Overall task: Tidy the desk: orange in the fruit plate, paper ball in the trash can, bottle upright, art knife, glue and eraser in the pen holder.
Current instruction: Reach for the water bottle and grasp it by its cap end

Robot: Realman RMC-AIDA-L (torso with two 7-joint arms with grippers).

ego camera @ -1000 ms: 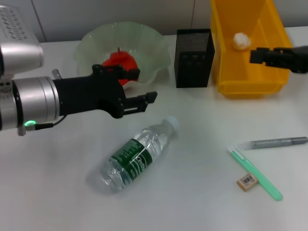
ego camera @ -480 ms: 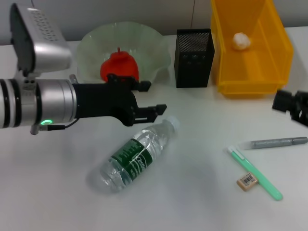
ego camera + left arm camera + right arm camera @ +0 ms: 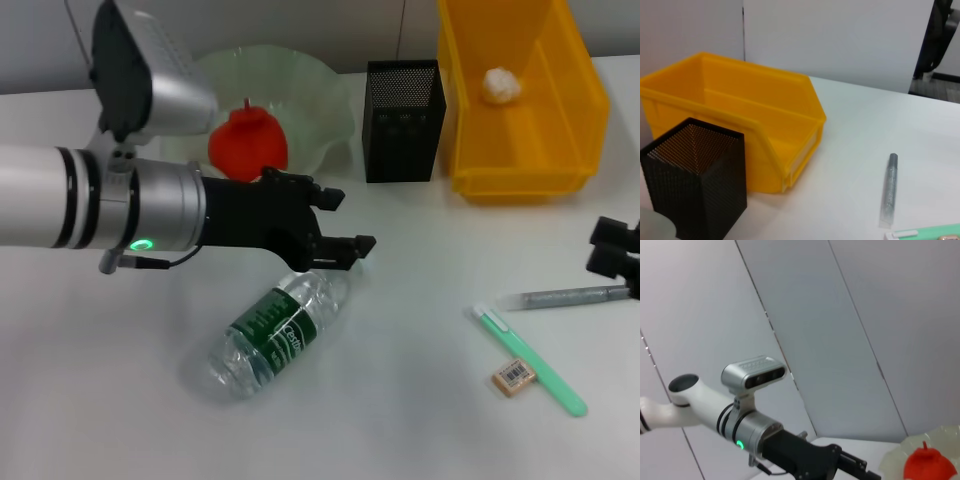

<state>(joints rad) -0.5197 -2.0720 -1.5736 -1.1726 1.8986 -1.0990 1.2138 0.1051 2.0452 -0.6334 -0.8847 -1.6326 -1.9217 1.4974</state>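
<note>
The bottle (image 3: 272,338) lies on its side mid-table, its cap end hidden under my left gripper (image 3: 346,222), which hangs open just above the neck. The orange (image 3: 248,140) sits in the fruit plate (image 3: 335,100). The paper ball (image 3: 500,83) rests inside the yellow trash can (image 3: 520,185). At the front right lie the green art knife (image 3: 532,362), the eraser (image 3: 514,376) touching it, and the grey glue stick (image 3: 575,296). The pen holder (image 3: 403,120) stands between plate and bin. My right gripper (image 3: 608,248) is only a little open at the right edge, by the glue stick's end.
The left wrist view looks across the table at the pen holder (image 3: 695,185), trash can (image 3: 740,125) and glue stick (image 3: 888,190). The right wrist view shows my left arm (image 3: 755,435) and the orange (image 3: 925,465).
My left gripper has moved right and down from beside the fruit plate to over the bottle's cap end. The right gripper has left the trash can and moved toward the glue stick.
</note>
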